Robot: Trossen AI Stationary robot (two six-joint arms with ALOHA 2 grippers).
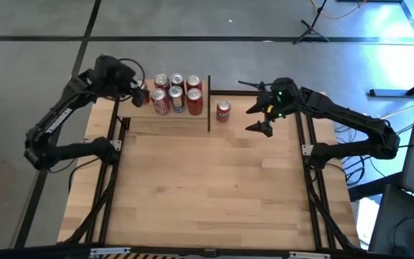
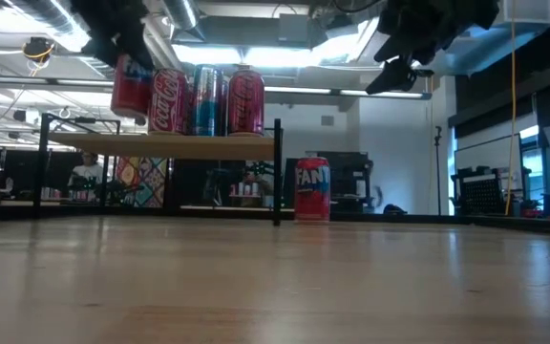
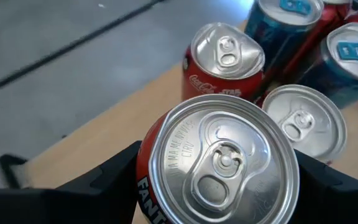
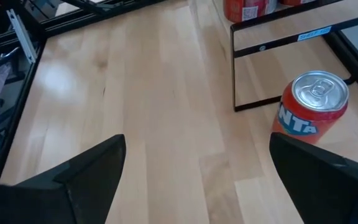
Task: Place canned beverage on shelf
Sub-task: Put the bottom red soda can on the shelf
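The shelf [image 1: 165, 122], a light-wood board on black posts, stands at the table's far left and carries several upright cans [image 1: 176, 93], which the low view [image 2: 206, 100] also shows. My left gripper [image 1: 142, 93] is shut on a red Fanta can [image 3: 219, 162] at the shelf's left end, just above the board [image 2: 160, 143]. A second red Fanta can [image 1: 223, 110] stands upright on the table just right of the shelf. My right gripper [image 1: 261, 115] is open and empty, raised to the right of that can [image 4: 312, 109]. My left gripper pinches the can's side wall [image 3: 146, 180] between its two fingers [image 3: 107, 177], one on each side below the rim. The fingers come from above, pointing down. The can [image 2: 132, 86] is lifted clear of the shelf board, top up and slightly tilted, next to a Coca-Cola can [image 2: 168, 100].
The cans fill the shelf's middle and right, and bare board shows at its left end [image 3: 104, 124] and along its near edge. The shelf's black right post [image 1: 209, 104] stands between the shelf cans and the can on the table. Bare tabletop [image 1: 207, 194] lies nearer.
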